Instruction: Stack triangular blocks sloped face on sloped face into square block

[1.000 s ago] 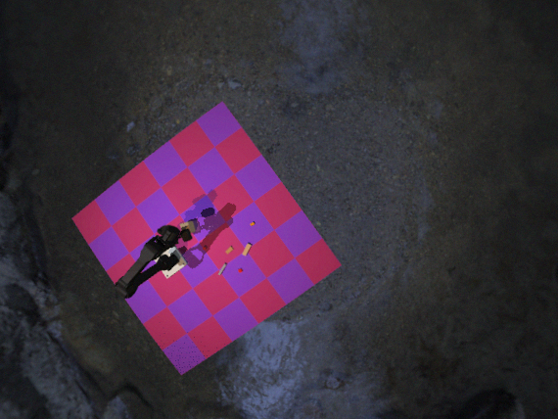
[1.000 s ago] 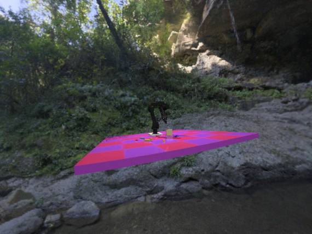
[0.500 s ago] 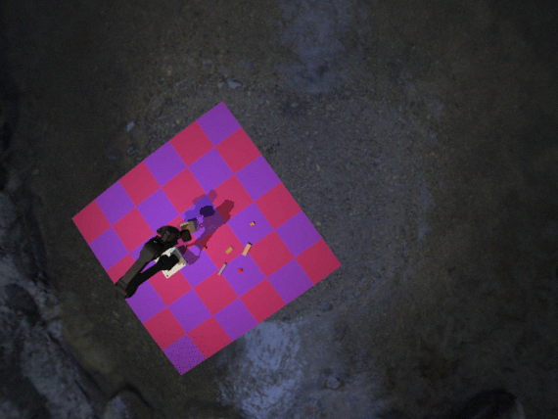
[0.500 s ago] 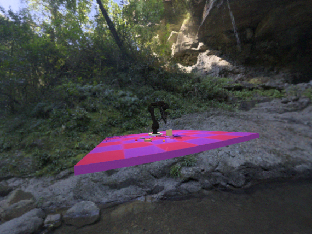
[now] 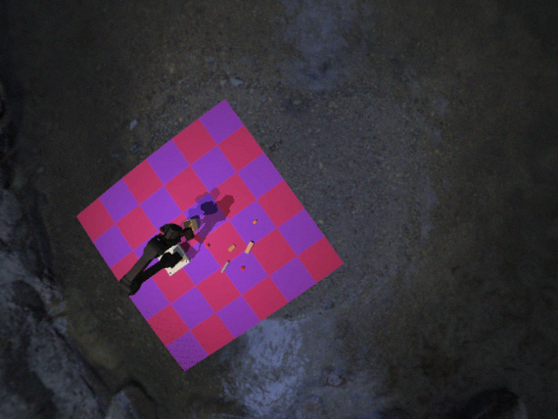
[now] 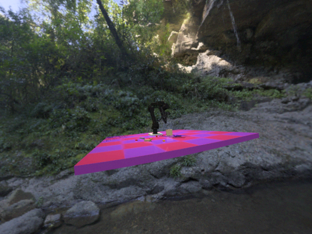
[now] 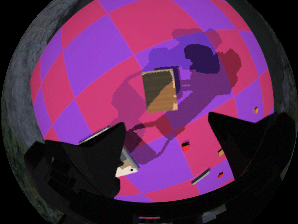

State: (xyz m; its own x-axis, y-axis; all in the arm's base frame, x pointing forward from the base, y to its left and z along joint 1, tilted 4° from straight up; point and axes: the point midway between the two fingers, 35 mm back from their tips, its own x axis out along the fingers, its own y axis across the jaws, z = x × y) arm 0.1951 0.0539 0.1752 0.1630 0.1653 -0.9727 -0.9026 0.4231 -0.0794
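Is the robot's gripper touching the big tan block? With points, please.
Apart. The exterior view shows the gripper [image 6: 165, 122] [image 7: 168, 121] hanging above the tan block [image 6: 169, 132] [image 7: 161, 91], with background showing between them.

On my checkered table [image 5: 269, 289] [image 6: 142, 151] [image 7: 90, 37] I count one big tan block [image 5: 191, 224] [image 6: 169, 132] [image 7: 162, 100], two smaller tan pieces [image 5: 250, 247] [image 6: 148, 140], one grey strip [image 5: 225, 266] [image 6: 142, 138] [image 7: 201, 176], two small red pieces [image 5: 243, 267] [image 6: 136, 140] [image 7: 185, 147] and one small orange piece [image 5: 255, 221] [image 6: 163, 140] [image 7: 256, 110]. This makes for me seven things in total.
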